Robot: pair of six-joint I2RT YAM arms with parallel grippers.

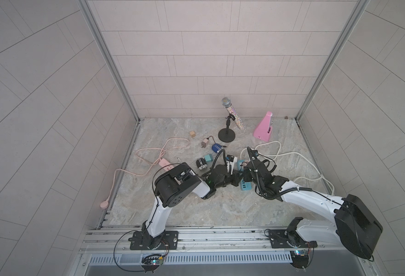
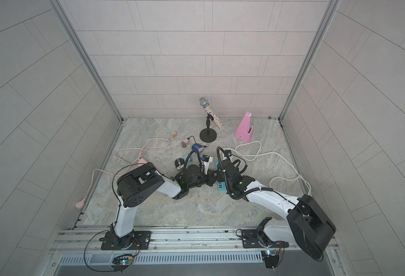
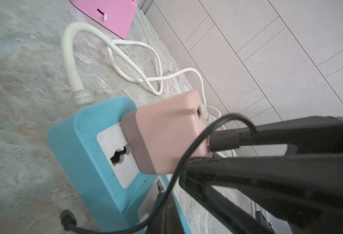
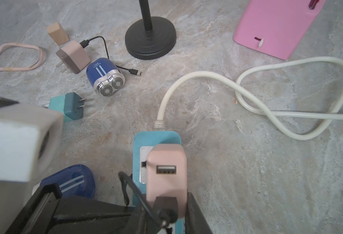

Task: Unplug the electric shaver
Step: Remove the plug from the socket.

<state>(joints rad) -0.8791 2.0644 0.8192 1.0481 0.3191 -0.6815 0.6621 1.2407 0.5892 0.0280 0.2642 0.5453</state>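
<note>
Your right gripper [image 3: 215, 151] has its fingers about the end of the pink adapter [image 3: 166, 131], where the black USB plug sits. The adapter stands in the blue strip [image 3: 81, 145]. The shaver [image 4: 73, 182] that this lead seems to feed lies just beside the strip, half hidden under the left arm. You cannot see where the cable [image 3: 197, 141] ends, so don't mistake the other shaver [image 4: 105, 77], farther off with its own loose lead, for the one in hand. Draw the adapter straight back along its own line, out of the strip's socket, with no twist or sideways lever, since a plug like this is likely to bind if tilted. Your left gripper [image 4: 164, 208] straddles the strip by the adapter with its jaws partly closed, though you cannot tell whether they really pinch it. Make sure of that hold first, or the strip may lift before the adapter lets go. Mind the cable loop lying across your lower finger, and pull in one short, steady stroke.
</note>
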